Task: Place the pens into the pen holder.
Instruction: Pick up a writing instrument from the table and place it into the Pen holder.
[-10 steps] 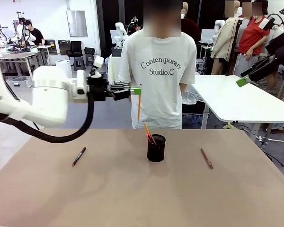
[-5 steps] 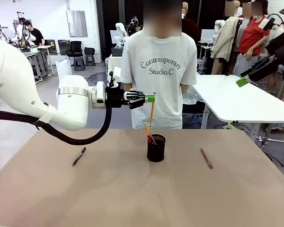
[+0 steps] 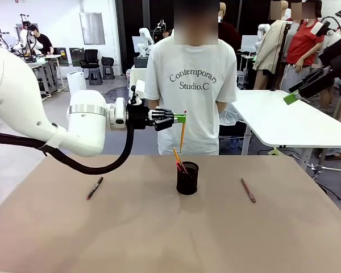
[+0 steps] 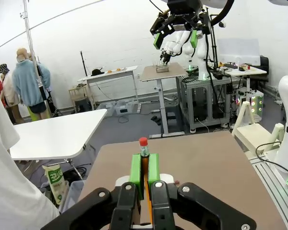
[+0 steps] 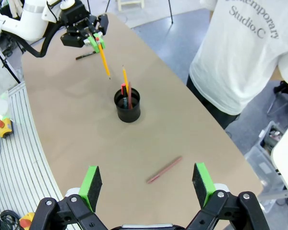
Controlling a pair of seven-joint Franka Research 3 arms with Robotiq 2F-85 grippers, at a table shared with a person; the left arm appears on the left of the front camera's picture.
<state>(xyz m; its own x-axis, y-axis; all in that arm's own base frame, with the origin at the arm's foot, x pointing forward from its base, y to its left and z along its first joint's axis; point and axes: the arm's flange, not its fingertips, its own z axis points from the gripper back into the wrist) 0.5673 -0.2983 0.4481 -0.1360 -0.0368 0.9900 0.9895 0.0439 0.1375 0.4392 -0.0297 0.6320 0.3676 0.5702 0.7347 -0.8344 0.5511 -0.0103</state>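
My left gripper [image 3: 181,119] is shut on an orange-yellow pencil-like pen [image 3: 182,133] that hangs upright, tip down, just above the black mesh pen holder [image 3: 187,178]. In the left wrist view the green pads [image 4: 136,168] clamp this pen [image 4: 143,143] below its red end. At least three pens [image 3: 178,159] stand in the holder. A black pen with red ends [image 3: 94,187] lies at the table's left, a reddish-brown pen [image 3: 248,190] at its right. My right gripper [image 5: 147,181] is open, high over the table's right side, looking down on the holder [image 5: 128,107] and the reddish-brown pen [image 5: 164,169].
A person in a white T-shirt [image 3: 190,85] stands at the table's far edge behind the holder, hands out of sight. A white table [image 3: 284,122] stands beyond on the right. The brown tabletop [image 3: 159,233] in front of the holder is bare.
The left gripper carried the orange-yellow pen rightwards, from left of the holder to above it, and is moving slowly now. The right gripper has not moved.
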